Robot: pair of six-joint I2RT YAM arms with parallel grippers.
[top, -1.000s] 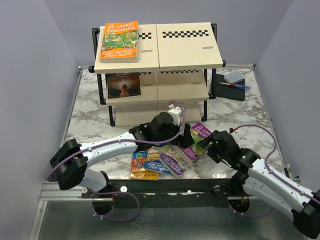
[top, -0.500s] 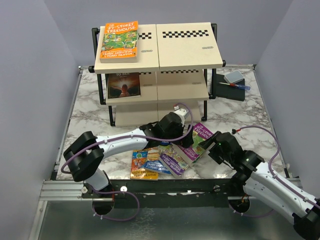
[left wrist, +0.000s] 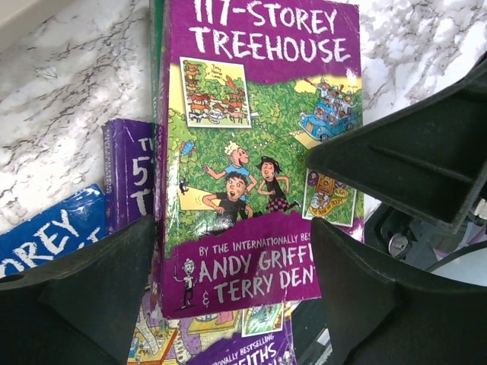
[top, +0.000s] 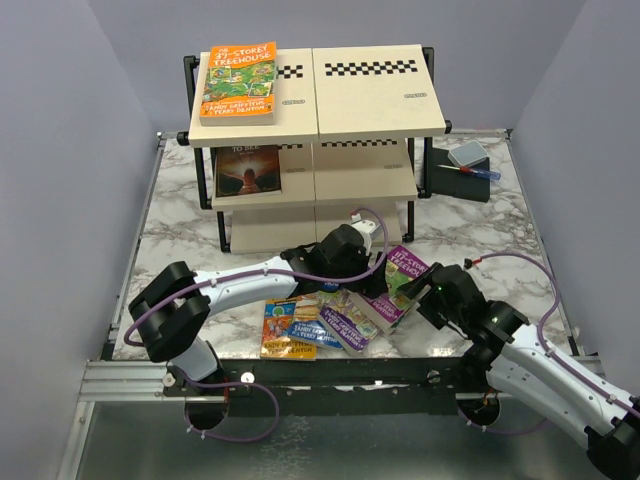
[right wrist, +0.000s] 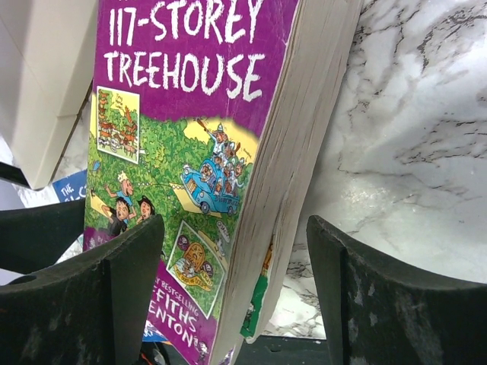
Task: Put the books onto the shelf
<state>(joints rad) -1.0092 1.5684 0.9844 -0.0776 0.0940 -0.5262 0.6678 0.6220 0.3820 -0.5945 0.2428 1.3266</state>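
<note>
top external, two books [top: 238,82] on shelf [top: 370,95] — pile [top: 335,318] on table [top: 180,235]

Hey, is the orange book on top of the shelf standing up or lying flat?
Lying flat. The orange book rests cover-up on the left half of the top board of the shelf, its whole front facing the overhead camera.

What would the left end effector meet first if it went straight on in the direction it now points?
The purple book: in the left wrist view its cover lies straight ahead, between the fingers of the left end effector. How far off it is, I cannot tell.
</note>
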